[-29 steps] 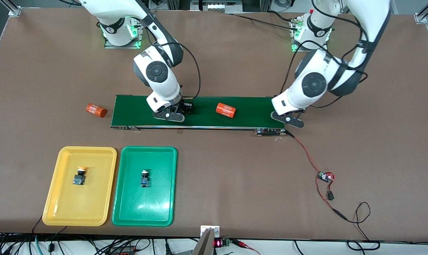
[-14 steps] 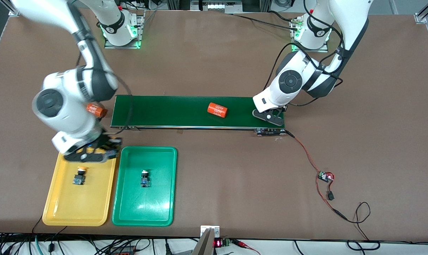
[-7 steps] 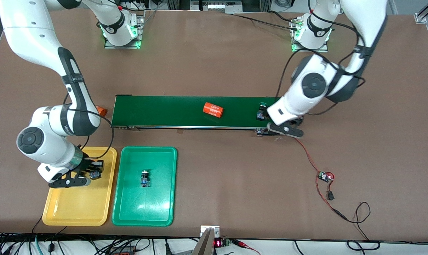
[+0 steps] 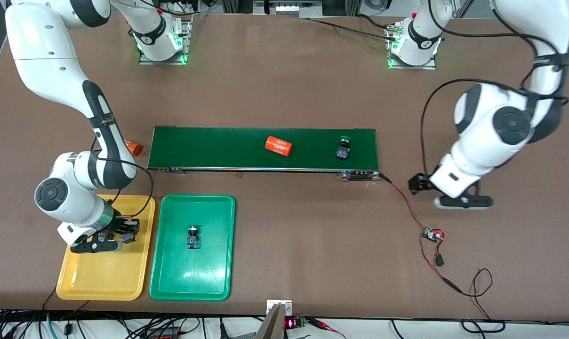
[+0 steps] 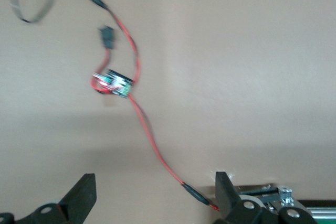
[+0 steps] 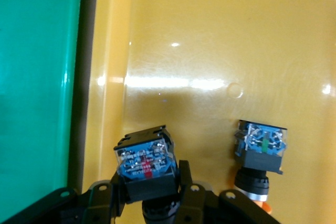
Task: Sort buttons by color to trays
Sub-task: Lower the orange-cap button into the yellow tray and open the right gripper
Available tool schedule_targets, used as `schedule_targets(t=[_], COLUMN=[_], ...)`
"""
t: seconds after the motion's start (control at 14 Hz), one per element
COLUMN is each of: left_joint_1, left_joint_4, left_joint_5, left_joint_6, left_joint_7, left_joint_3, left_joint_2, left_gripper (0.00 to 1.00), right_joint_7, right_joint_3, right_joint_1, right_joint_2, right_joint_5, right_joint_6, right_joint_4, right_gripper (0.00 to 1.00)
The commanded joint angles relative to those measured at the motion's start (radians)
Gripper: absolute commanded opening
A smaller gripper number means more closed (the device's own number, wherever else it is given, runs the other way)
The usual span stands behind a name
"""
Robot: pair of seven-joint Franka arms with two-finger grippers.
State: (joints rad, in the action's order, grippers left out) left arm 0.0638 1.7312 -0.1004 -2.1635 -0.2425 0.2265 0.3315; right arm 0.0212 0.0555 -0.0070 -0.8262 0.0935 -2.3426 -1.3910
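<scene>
My right gripper (image 4: 126,233) (image 6: 151,182) hangs low over the yellow tray (image 4: 100,282) (image 6: 210,51), opening around a button (image 4: 129,235) (image 6: 145,158). That button shows its blue-black body; its cap is hidden. Beside it a second button (image 6: 261,153) with an orange cap lies in the yellow tray. The green tray (image 4: 209,278) (image 6: 37,51) holds one button (image 4: 192,237). A green-capped button (image 4: 342,149) stands on the dark-green belt (image 4: 218,143), at the left arm's end. My left gripper (image 4: 417,183) (image 5: 152,195) is open and empty over bare table off that end.
An orange cylinder (image 4: 278,146) lies mid-belt. Another orange cylinder (image 4: 132,147) lies on the table at the belt's other end, half hidden by the right arm. A red wire (image 4: 406,202) (image 5: 152,145) runs from the belt to a small circuit board (image 4: 432,234) (image 5: 113,83).
My left gripper opened, left the green-capped button on the belt and swung off the belt's end. My right gripper carried its button down over the yellow tray. The mid-belt cylinder drifted toward the right arm's end.
</scene>
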Motion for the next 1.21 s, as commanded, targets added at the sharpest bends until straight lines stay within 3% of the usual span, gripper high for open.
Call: schedule_targets(t=[0.0,0.14,0.28,0.5,0.64,1.0,1.14], left_joint_1=[0.043,0.065,0.112,0.145,0.145,0.149,0.149], left_joint_4=[-0.164,-0.258,-0.285,-0.303,-0.302,-0.323,-0.377], left_joint_5=[-0.01,-0.01,0.001,0.01,0.027,0.042,0.051], left_joint_6=[0.176,0.285,0.329,0.382,0.409,0.479,0.49], left_joint_7=[0.008,0.008,0.011,0.034,0.032,0.037,0.04], left_joint_3=[0.002,0.002,0.008,0.017,0.014,0.019,0.014], left_joint_2=[-0.005,0.001,-0.008,-0.057,-0.075,-0.075,-0.074], left_gripper=[1.0,1.0,1.0,1.0,1.0,1.0,1.0], right_joint_7=[-0.011,-0.007,0.005,0.035,0.135,0.282,0.4], right_joint_3=[0.015,0.015,0.023,0.029,0.072,0.168,0.245], right_joint_1=[-0.007,-0.004,-0.001,0.028,0.038,0.039,0.039], right_joint_2=[-0.01,-0.01,-0.005,0.088,0.195,0.533,0.61], right_joint_5=[0.012,0.011,0.009,0.0,-0.001,-0.005,-0.024], right_joint_6=[0.002,0.002,0.009,0.115,0.19,0.212,0.227], right_joint_4=[0.024,0.017,0.014,-0.032,-0.097,-0.437,-0.518], right_gripper=[0.75,0.9,1.0,1.0,1.0,1.0,1.0])
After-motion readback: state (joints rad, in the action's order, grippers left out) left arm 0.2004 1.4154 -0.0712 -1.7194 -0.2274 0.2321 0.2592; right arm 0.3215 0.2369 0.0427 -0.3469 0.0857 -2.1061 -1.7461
